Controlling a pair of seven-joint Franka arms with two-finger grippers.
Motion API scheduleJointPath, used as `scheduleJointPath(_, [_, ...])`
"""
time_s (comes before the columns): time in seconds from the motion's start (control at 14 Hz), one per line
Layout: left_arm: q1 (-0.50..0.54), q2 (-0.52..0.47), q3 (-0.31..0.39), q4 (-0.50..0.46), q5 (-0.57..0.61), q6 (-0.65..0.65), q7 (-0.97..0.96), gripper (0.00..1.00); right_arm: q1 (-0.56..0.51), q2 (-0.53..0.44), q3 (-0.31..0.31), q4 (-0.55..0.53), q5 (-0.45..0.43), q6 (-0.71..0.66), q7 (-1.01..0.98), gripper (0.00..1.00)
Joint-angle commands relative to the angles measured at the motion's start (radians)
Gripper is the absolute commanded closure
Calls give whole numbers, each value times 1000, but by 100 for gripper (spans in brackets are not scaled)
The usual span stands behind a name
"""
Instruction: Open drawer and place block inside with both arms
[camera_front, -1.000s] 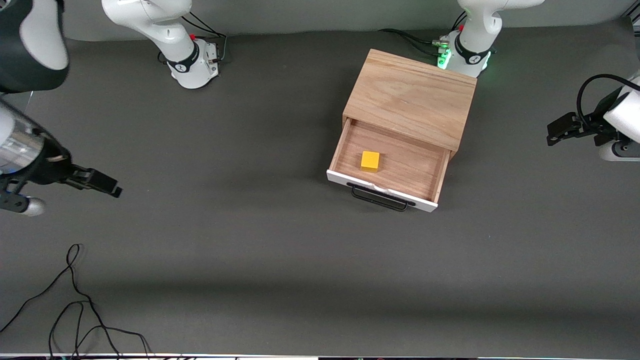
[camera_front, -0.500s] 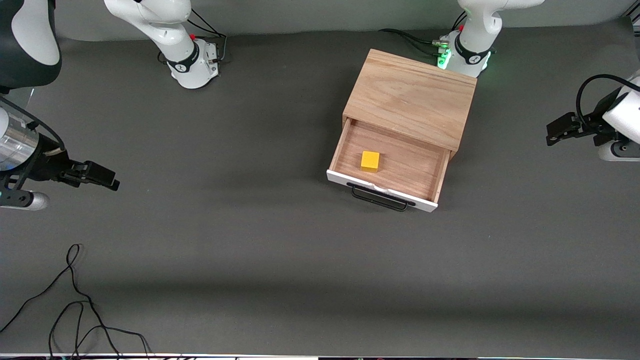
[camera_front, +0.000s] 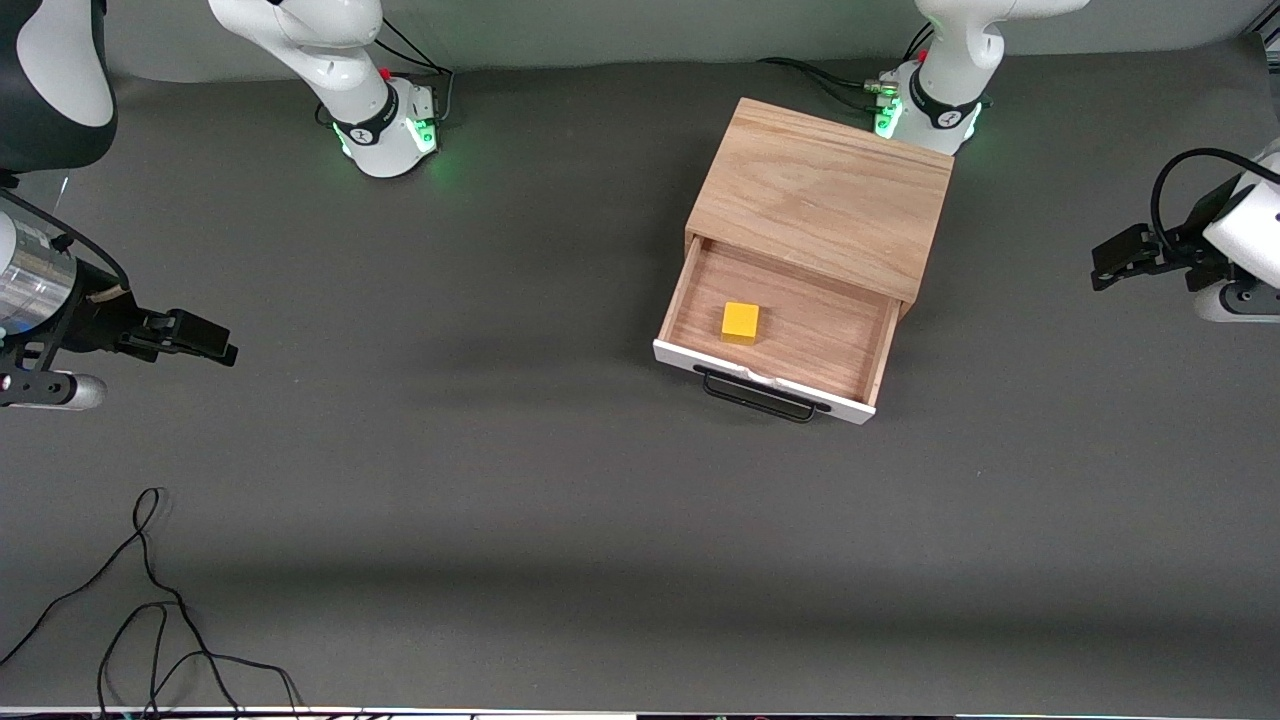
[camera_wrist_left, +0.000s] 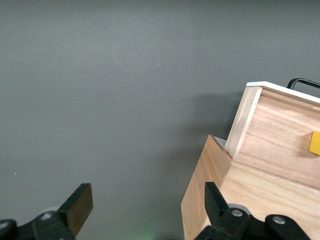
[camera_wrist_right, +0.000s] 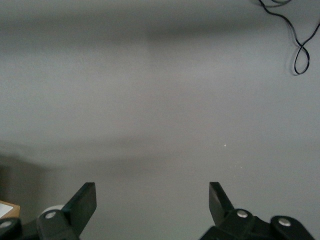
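The drawer (camera_front: 690, 300) of the light-wood cabinet (camera_front: 822, 192) is pulled out, its white front and black bar handle (camera_front: 757, 398) toward the front camera. The yellow block (camera_front: 740, 321) lies inside on the drawer floor; part of it shows in the left wrist view (camera_wrist_left: 314, 143). My left gripper (camera_front: 1108, 262) is open and empty, up over the table at the left arm's end, away from the cabinet (camera_wrist_left: 210, 200). My right gripper (camera_front: 205, 345) is open and empty over bare mat at the right arm's end; its fingers (camera_wrist_right: 82, 202) frame only mat.
A loose black cable (camera_front: 150, 600) lies on the mat near the front edge at the right arm's end; it also shows in the right wrist view (camera_wrist_right: 300, 50). Both arm bases (camera_front: 385, 130) glow green. Dark mat (camera_front: 500, 450) surrounds the cabinet.
My right gripper has drawn back a little toward the arm bases' side of the table. The right base light has turned green. Left gripper, drawer and block have not moved.
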Motion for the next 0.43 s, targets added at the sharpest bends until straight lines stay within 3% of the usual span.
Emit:
scheduleJointPath(0.0, [-12, -18, 10, -11, -7, -13, 5, 0, 57, -57, -63, -67, -9, 2, -19, 0])
scheduleJointPath(0.14, [-12, -18, 10, -11, -9, -13, 5, 0, 120, -59, -144, -76, -6, 13, -24, 0])
scheduleJointPath(0.36, [-12, -18, 10, -12, -9, -13, 5, 0, 120, -54, -146, -74, -7, 11, -25, 0])
